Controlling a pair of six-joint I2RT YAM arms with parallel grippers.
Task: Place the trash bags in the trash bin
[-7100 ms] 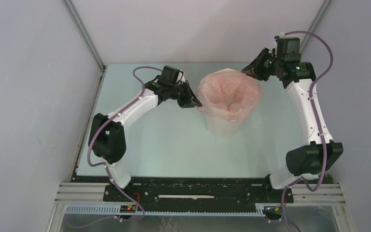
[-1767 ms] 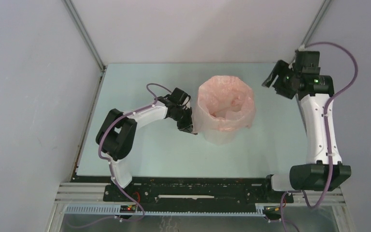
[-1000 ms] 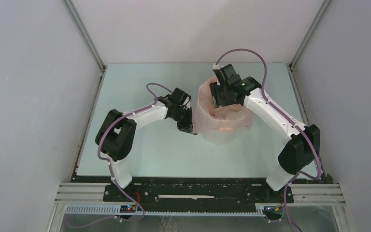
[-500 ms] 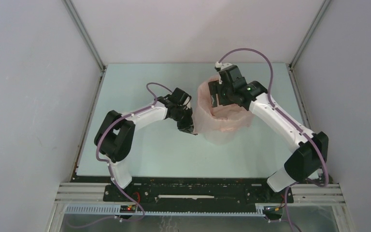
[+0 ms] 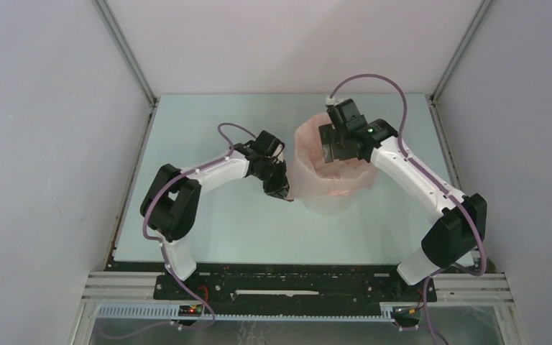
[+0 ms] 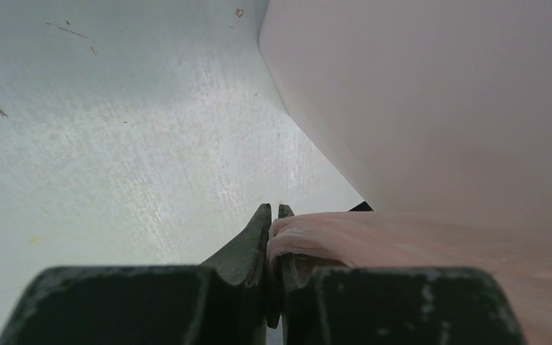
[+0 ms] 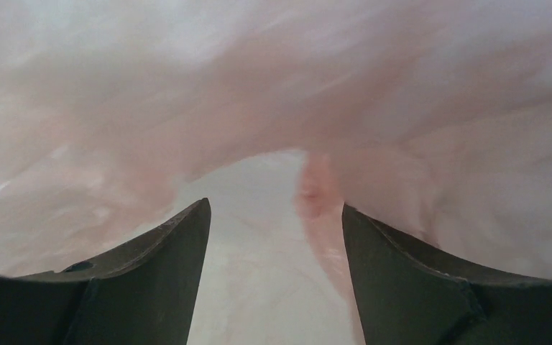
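Note:
The white faceted trash bin (image 5: 328,203) stands mid-table. The pale-pink trash bag (image 5: 307,159) lines its mouth and drapes over the rim. My left gripper (image 5: 282,190) sits low against the bin's left side, shut on a fold of the bag's hanging edge. The left wrist view shows that fold (image 6: 345,233) pinched at my left gripper (image 6: 274,213), with the bin wall (image 6: 438,108) beside it. My right gripper (image 5: 333,152) points down into the bin's mouth. In its wrist view my right gripper (image 7: 273,215) is open, with wrinkled pink film (image 7: 402,108) all around and nothing between the fingers.
The pale green table (image 5: 208,215) is enclosed by grey walls on the left, back and right. Both arm bases sit on the black rail (image 5: 295,287) at the near edge. The right arm's purple cable (image 5: 374,80) arches over the bin.
The right arm has swung in from the right wall and lowered its open gripper into the bag-lined bin, shifting slightly within the last second. The left gripper holds the bag's edge lower than before.

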